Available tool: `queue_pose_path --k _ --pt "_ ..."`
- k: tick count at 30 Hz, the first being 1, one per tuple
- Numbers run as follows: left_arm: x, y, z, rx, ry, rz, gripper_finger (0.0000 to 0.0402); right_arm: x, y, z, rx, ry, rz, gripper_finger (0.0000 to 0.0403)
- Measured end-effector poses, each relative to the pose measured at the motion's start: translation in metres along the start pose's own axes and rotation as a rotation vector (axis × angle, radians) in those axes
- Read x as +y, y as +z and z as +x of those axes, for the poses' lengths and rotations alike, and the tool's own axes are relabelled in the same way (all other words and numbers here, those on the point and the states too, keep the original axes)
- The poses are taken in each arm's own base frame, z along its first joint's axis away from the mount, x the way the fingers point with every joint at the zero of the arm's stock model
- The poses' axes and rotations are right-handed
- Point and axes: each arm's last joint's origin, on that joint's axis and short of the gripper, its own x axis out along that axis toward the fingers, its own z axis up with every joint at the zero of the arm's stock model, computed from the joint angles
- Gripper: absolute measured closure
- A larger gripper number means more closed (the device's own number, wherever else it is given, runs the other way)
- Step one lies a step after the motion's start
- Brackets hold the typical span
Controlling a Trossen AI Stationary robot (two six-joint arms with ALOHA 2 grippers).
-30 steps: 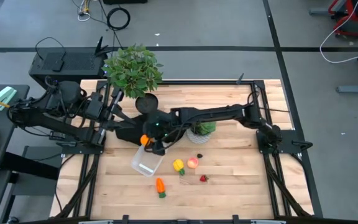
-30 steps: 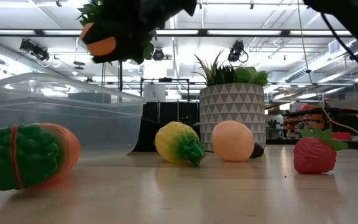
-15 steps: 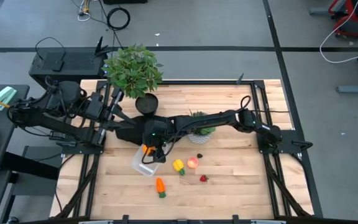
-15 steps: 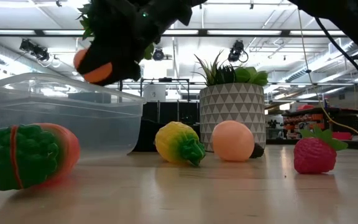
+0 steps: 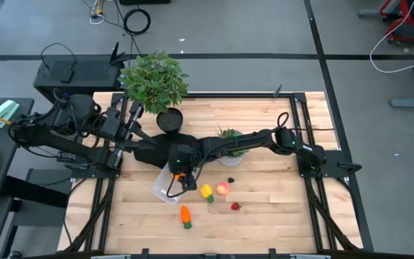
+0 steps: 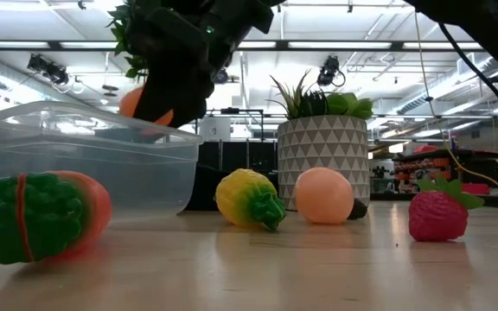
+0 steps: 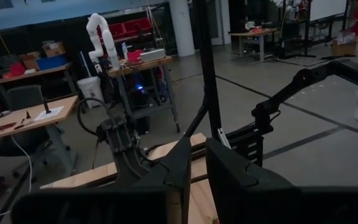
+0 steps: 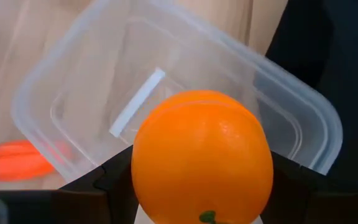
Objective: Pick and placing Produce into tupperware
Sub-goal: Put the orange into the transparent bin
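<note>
The round orange (image 8: 202, 157), pinched in the right end effector (image 5: 180, 175), has been lowered from above the tupperware (image 5: 168, 188) to its rim, so release appears near; the left end effector (image 7: 194, 163) is slightly open.

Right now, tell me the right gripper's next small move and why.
Probably open and release. The right gripper holds the round orange toy fruit directly over the clear plastic rectangular container, whose floor is bare, so letting go should drop it inside.

six toy produce pieces (image 6: 322, 195), one tupperware (image 6: 76, 164), two potted plants (image 6: 322, 142).
</note>
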Motion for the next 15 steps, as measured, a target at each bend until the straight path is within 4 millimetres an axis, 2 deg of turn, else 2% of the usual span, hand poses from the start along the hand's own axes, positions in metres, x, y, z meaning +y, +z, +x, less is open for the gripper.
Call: queue_pose_path --k 15 --pt "-0.0001 -0.0005 0.0 0.005 -0.001 0.008 0.0346 0.0013 -0.0036 0.0001 0.041 -0.043 -0.066 0.0143"
